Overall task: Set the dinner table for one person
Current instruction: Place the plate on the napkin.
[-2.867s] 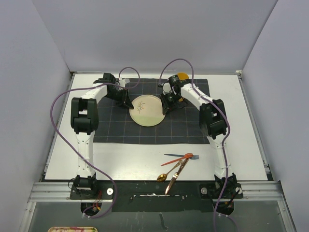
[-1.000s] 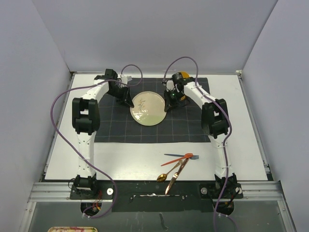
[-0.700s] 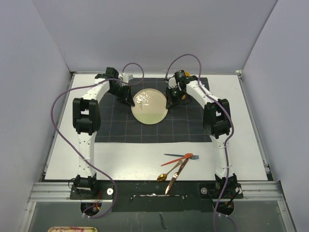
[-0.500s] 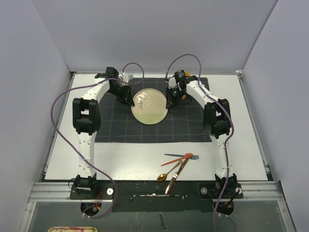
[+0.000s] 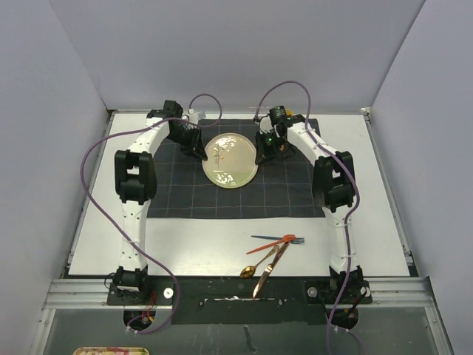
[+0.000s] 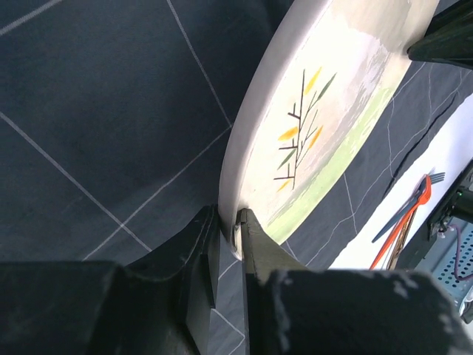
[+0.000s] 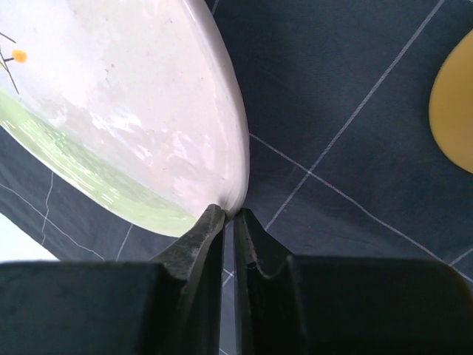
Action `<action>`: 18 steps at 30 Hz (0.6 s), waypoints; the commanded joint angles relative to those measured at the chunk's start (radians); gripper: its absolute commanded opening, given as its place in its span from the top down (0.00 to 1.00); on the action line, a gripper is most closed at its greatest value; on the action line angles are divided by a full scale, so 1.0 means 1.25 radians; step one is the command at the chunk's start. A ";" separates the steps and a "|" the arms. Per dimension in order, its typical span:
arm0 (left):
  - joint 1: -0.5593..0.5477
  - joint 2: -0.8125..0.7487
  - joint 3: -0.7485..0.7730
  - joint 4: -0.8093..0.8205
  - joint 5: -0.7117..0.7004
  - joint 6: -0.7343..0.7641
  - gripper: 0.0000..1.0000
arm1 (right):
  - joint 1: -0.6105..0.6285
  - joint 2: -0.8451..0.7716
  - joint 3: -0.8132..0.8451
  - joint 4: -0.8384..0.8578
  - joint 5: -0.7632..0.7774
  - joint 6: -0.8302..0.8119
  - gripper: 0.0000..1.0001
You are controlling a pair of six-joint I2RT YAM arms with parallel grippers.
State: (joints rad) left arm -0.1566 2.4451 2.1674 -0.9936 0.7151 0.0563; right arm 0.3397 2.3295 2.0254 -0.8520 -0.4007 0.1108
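A round cream plate (image 5: pixel 230 160) with a twig drawing and a green band is held over the far half of the dark grey grid cloth (image 5: pixel 222 196), which lies on the white dinner table (image 5: pixel 103 229). My left gripper (image 5: pixel 198 149) is shut on the plate's left rim. The left wrist view shows the rim pinched between that gripper's (image 6: pixel 228 222) fingers, with the plate (image 6: pixel 325 111) stretching away. My right gripper (image 5: pixel 262 154) is shut on the opposite rim. In the right wrist view its tips (image 7: pixel 230 214) clamp the plate (image 7: pixel 133 96) edge.
Cutlery lies on the bare table near the front: a blue fork (image 5: pixel 277 238), an orange utensil (image 5: pixel 270 243), a gold spoon (image 5: pixel 255 266) and a gold knife (image 5: pixel 266 274). A yellow object (image 7: pixel 454 103) sits on the cloth's far right, behind the right gripper.
Both grippers have carried the plate toward the far edge of the cloth and a little to the right. The cutlery has not moved.
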 commanded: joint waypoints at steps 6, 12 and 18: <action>-0.010 0.050 0.116 -0.013 0.036 0.012 1.00 | -0.004 -0.091 0.010 0.047 -0.037 -0.003 1.00; -0.006 0.051 0.111 -0.013 0.024 0.022 1.00 | -0.006 -0.081 0.009 0.054 -0.038 -0.002 1.00; -0.001 0.054 0.098 -0.008 0.021 0.027 1.00 | -0.006 -0.074 0.005 0.057 -0.037 -0.003 1.00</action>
State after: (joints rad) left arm -0.1574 2.5027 2.2490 -1.0344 0.7219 0.0643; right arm 0.3328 2.3295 2.0239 -0.8379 -0.4019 0.1120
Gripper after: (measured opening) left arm 0.129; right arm 0.081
